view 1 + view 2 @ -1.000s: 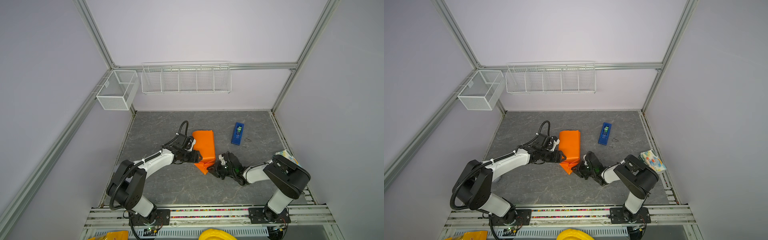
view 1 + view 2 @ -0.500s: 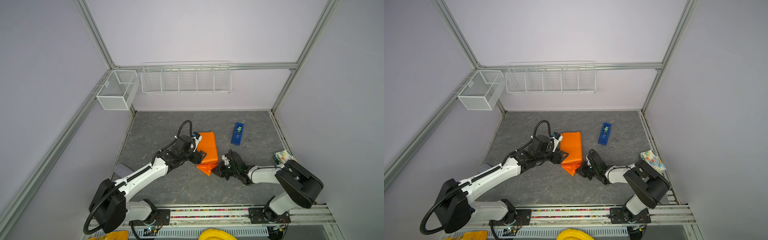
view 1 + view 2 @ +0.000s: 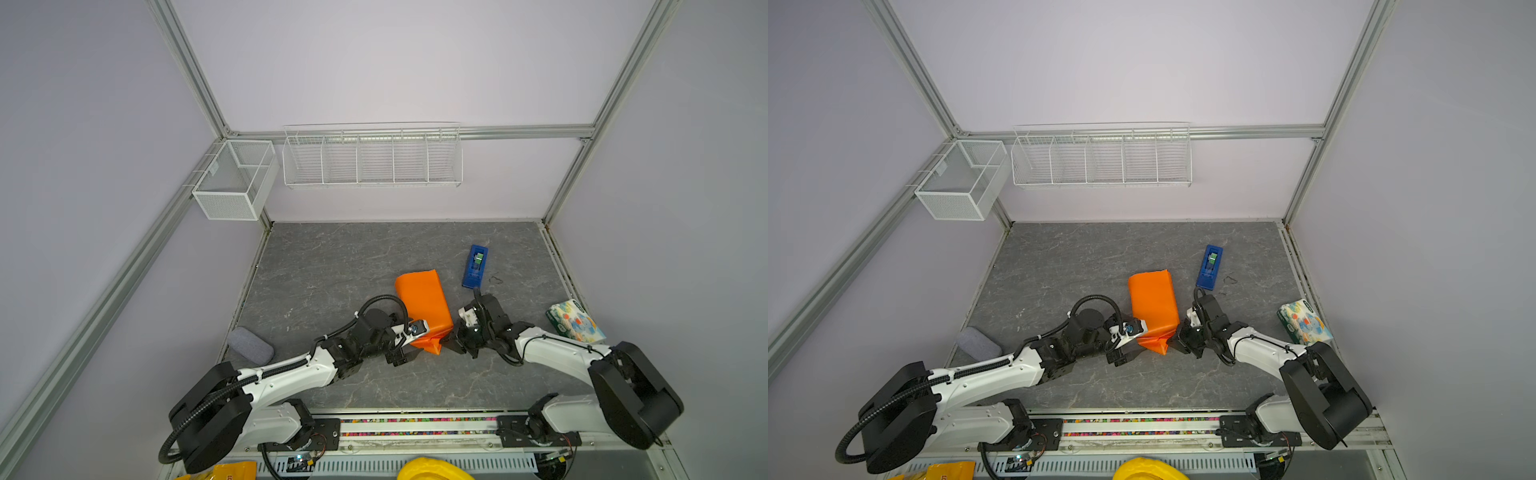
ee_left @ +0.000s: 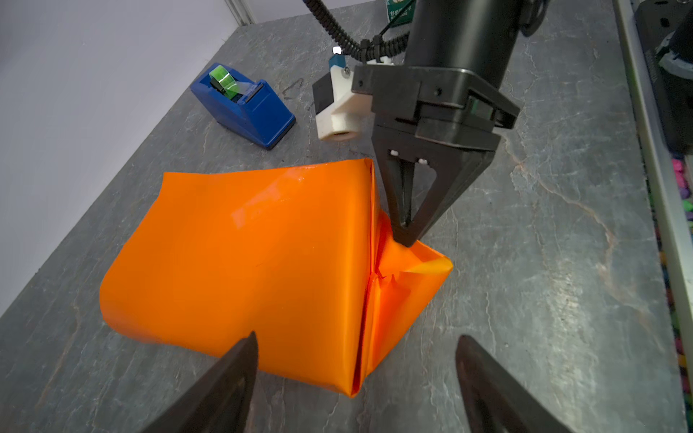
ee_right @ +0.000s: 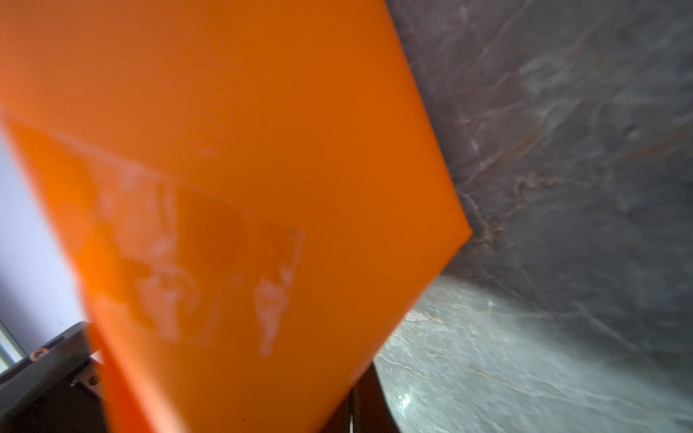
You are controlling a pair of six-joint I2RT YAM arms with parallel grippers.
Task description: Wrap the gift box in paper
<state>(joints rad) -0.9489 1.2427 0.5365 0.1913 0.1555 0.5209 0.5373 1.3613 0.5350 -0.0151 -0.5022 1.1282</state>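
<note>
Both top views: paper (image 3: 422, 299) (image 3: 1152, 303) lies in a folded bundle mid-table, its near end between the two tools. Left gripper (image 3: 405, 355) is at the near-left corner and right gripper (image 3: 446, 343) at the near-right.

Left wrist: left gripper (image 4: 358, 335) has its jaws wide and grips nothing. Right gripper (image 4: 407, 234) is closed, pinching the paper's (image 4: 243, 255) raised end flap. Tape dispenser (image 4: 243, 105) sits beyond.

Right wrist: blurred paper (image 5: 243, 150) fills most of the view over the table (image 5: 562, 187).

This is a robot laboratory cell. An aluminium frame (image 3: 195, 79) holds plain lilac walls (image 3: 395, 62) around a grey tabletop (image 3: 353, 257).
</note>
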